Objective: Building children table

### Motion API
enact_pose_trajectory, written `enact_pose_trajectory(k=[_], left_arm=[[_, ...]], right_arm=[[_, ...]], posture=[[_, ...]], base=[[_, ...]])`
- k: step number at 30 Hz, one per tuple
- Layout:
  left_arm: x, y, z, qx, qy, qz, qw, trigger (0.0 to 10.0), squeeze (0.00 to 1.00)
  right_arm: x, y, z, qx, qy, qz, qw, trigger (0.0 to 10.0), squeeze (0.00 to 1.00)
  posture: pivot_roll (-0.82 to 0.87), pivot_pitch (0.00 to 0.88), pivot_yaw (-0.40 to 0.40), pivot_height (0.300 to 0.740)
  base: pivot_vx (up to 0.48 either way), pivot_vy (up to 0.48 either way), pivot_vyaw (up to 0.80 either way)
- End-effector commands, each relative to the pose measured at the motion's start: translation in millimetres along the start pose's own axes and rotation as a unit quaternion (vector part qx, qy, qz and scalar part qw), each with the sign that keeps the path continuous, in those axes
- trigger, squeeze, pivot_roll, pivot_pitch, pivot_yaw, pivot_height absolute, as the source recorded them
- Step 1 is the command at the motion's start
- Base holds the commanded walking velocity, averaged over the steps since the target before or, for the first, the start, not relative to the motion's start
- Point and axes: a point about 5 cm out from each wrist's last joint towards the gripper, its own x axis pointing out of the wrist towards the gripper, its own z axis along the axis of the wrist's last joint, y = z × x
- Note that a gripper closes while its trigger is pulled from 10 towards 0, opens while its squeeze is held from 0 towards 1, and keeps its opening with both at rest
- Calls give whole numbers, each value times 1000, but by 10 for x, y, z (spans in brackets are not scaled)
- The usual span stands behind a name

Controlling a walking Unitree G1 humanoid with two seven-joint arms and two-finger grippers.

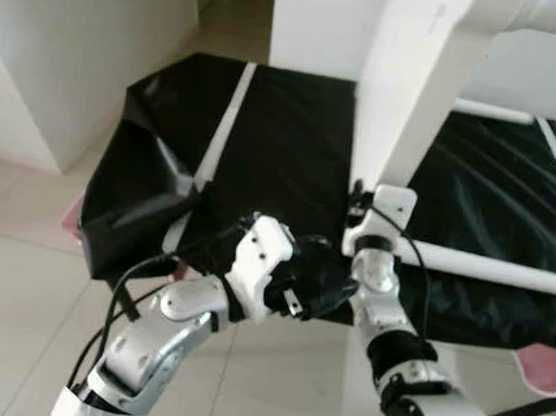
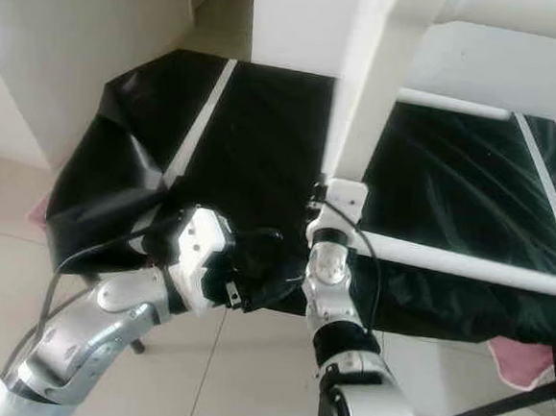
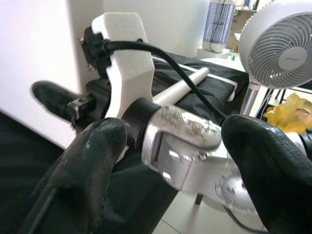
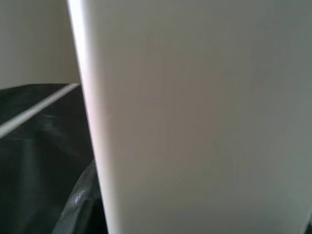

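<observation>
My left gripper (image 1: 325, 289), fingers spread wide and holding nothing, straddles my own right wrist (image 3: 180, 146), while my right gripper (image 1: 355, 209) presses against the white tabletop standing on edge over the black sheet (image 1: 273, 150), its grip impossible to tell.

You are looking down at the children's table in pieces: a broad, flat white tabletop (image 1: 417, 94) stands tilted on edge, rising from the black sheet toward the upper right, where it meets a round white bar. A thin white rail (image 1: 490, 267) runs sideways from the tabletop's foot, lying on a black plastic sheet (image 1: 274, 140).
</observation>
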Motion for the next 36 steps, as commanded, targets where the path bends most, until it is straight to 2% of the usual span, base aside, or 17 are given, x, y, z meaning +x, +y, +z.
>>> enact_pose_trajectory(k=[1, 4, 5, 9, 11, 15, 19, 20, 21, 23, 24, 32, 33, 36], left_arm=[[-18, -47, 24, -2, 0, -29, 1000, 10000, 0], [-21, -46, 31, -2, -1, -30, 1000, 10000, 0], [-25, -44, 38, -2, -1, -32, 999, 10000, 0], [-32, -37, 41, -3, 0, -34, 999, 10000, 0], [-32, -37, 41, -3, 0, -34, 999, 10000, 0], [-33, -36, 46, -3, -1, -35, 999, 10000, 0], [-27, -41, 44, -4, -1, -36, 999, 10000, 0], [-28, -44, 45, -4, -1, -36, 999, 10000, 0], [-27, -44, 46, -4, -1, -35, 999, 10000, 0], [-26, -44, 46, -4, -1, -35, 999, 10000, 0], [-33, -43, 43, -4, 0, -33, 999, 10000, 0], [-38, -49, 49, -2, 0, -33, 999, 10000, 0], [-37, -51, 51, -1, 0, -34, 999, 10000, 0], [-40, -47, 51, 0, 1, -35, 999, 10000, 0]], right_arm=[[-161, 266, -70, 15, 17, 78, 997, 0, 0], [-198, 320, -50, 18, 10, 93, 995, 0, 0], [-258, 417, -19, 33, 3, 113, 993, 0, 0], [-335, 517, 24, 47, -6, 138, 989, 0, 0], [-335, 517, 24, 47, -6, 138, 989, 0, 0], [-389, 663, 100, 77, -7, 168, 983, 0, 0], [-387, 718, 127, 86, -3, 178, 980, 0, 0], [-391, 725, 126, 86, -1, 179, 980, 2196, 0], [-395, 725, 121, 86, 1, 182, 980, 9569, 0], [-397, 723, 117, 86, 2, 183, 979, 9569, 0], [-380, 661, 117, 85, 0, 178, 980, 10000, 1000], [-376, 518, 243, 92, -26, 184, 978, 10000, 1000], [-379, 491, 264, 91, -29, 186, 978, 10000, 0], [-409, 413, 298, 82, -35, 192, 977, 10000, 0]], posture=[[81, 64, -51, 740], [81, 64, -51, 740], [82, 64, -50, 740], [83, 64, -52, 740], [83, 64, -52, 740], [80, 63, -56, 740], [82, 61, -60, 740], [82, 61, -60, 740], [85, 59, -63, 740], [85, 59, -63, 740], [90, 56, -66, 740], [93, 54, -66, 740], [93, 54, -66, 740], [88, 46, -64, 740]], base=[[0, 0, 0], [0, 0, 0], [0, 0, 0], [0, 0, 0], [0, 0, 0], [0, 0, 0], [0, 0, 0], [0, 0, 0], [0, 0, 0], [0, 0, 0], [0, 0, 0], [0, 0, 0], [0, 0, 0], [0, 0, 0]])
